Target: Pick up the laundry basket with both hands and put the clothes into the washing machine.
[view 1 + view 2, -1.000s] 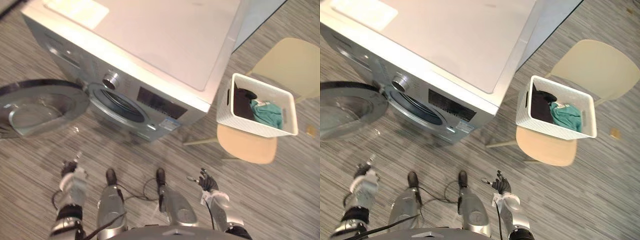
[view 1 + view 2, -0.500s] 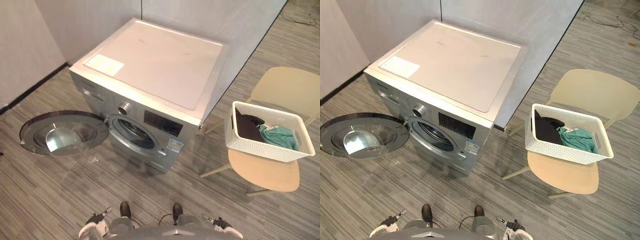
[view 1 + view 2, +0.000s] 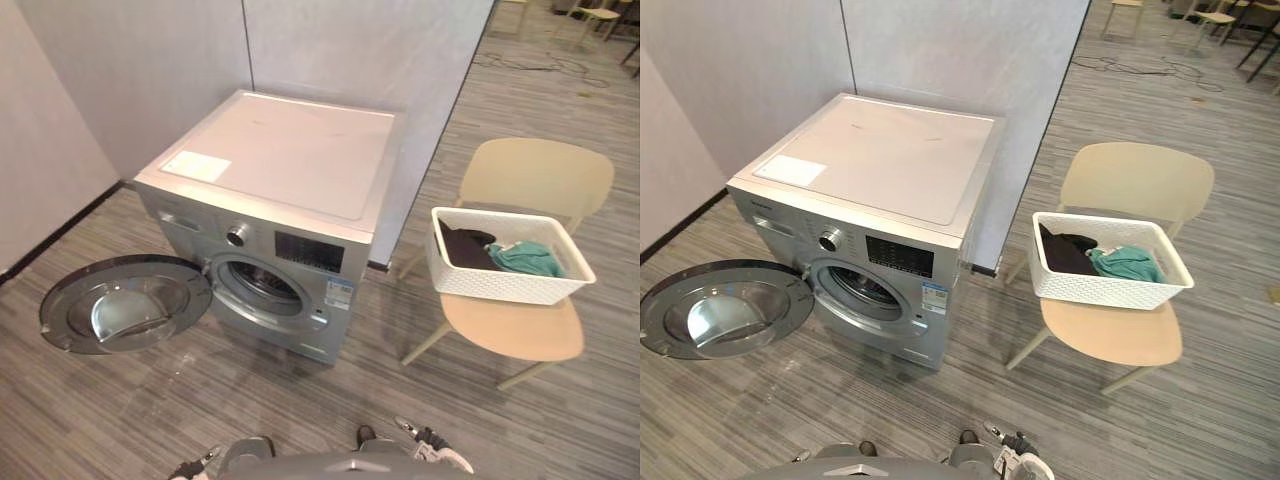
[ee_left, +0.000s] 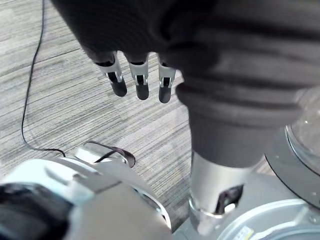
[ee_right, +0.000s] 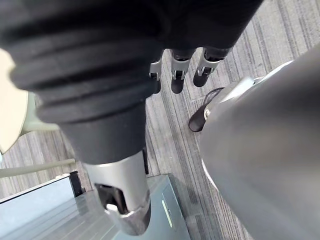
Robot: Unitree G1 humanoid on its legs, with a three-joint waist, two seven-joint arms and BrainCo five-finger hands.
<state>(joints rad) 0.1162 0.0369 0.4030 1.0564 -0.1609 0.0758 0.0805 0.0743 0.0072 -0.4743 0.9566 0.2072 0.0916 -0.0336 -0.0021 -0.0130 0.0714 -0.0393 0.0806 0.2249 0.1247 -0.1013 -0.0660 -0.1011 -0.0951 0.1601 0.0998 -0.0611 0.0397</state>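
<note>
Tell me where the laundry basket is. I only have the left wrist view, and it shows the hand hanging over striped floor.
Observer: The white laundry basket sits on the seat of a beige chair, on the robot's right of the washing machine.
Operator: Is anything in it?
Observer: Yes, a dark garment and a teal garment lie inside, side by side.
Operator: Could the machine be loaded as it stands?
Observer: Its round door is swung wide open, to the robot's left of the drum opening.
</note>
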